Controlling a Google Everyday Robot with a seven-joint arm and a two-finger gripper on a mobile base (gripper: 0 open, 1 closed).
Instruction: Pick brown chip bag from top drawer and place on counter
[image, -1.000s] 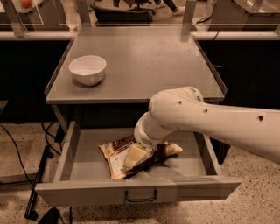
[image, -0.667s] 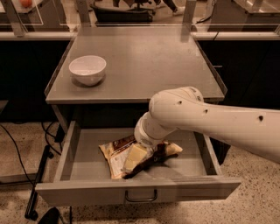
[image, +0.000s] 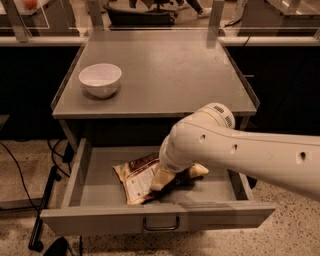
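Camera view: the top drawer (image: 80, 172) stands pulled out, giving the arm (image: 250, 155) access from three o'clock. The brown chip bag (image: 136, 176) lies flat near the centre of the drawer floor. The pincer (image: 164, 183) is down on the bag's three o'clock end; whether it has closed on the bag cannot be told. A white bowl (image: 100, 79) sits at ten o'clock on the bench (image: 175, 70), judged no obstruction to placement.

So the brown chip bag (image: 136, 176) lies crinkled on the floor of the top drawer (image: 100, 220), about mid-drawer, white label panel up and pale yellow ends showing. The grey drawer stands wide open. The gripper (image: 162, 182) sits down on the bag's right half. The counter (image: 170, 75) is the flat grey surface right above.
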